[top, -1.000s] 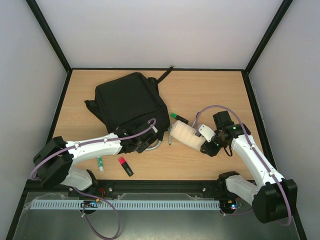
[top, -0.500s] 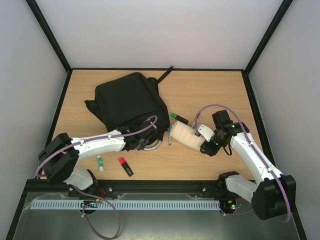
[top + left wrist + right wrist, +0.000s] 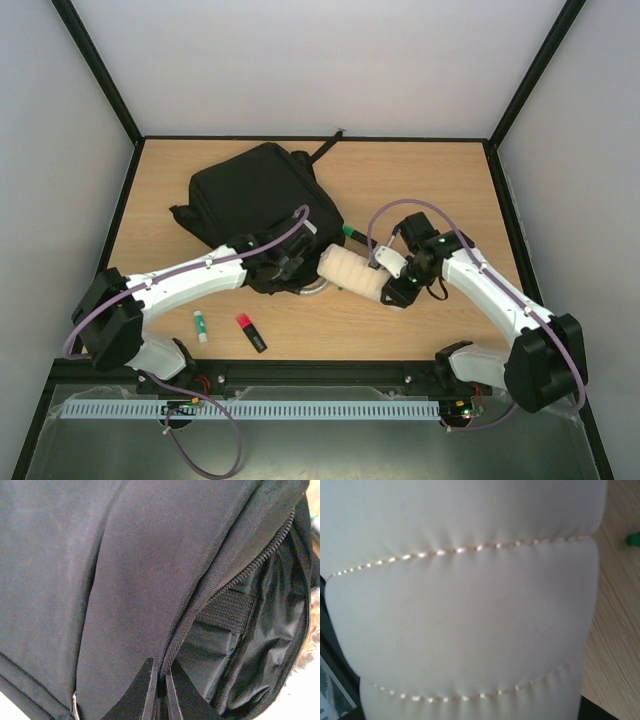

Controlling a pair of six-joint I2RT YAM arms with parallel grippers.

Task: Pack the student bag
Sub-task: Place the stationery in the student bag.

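Black backpack (image 3: 250, 200) sits in the upper-left-middle part of the wooden table (image 3: 430, 180) in the overhead shot. It's soft woven fabric, kinda slumped, with a grey curved handle (image 3: 314, 290) poking out at its lower right corner. In the left wrist view the backpack (image 3: 100, 570) has a coarse twill weave. A zipper line (image 3: 250, 570) runs up the right side, with shiny black lining (image 3: 280, 645) inside the open mouth.

The left gripper (image 3: 292, 262) is right at that opening. Up close, the left gripper (image 3: 161, 675) has its jaws almost together, pinching the fabric edge by the zipper.

The right gripper (image 3: 390, 287) is clamped on the right end of a puffy white pouch (image 3: 350, 271). The pouch is a quilted roll, and its left end is just beside the backpack's mouth. In the right wrist view the pouch (image 3: 470, 605) fills the frame, smooth padded bands with stitched seams, and the dark fingertips just show at the bottom corners.

A green-capped marker (image 3: 349, 232) lies just above the pouch. A small glue stick (image 3: 200, 322) and a red-and-black highlighter (image 3: 250, 332) lie lower left.
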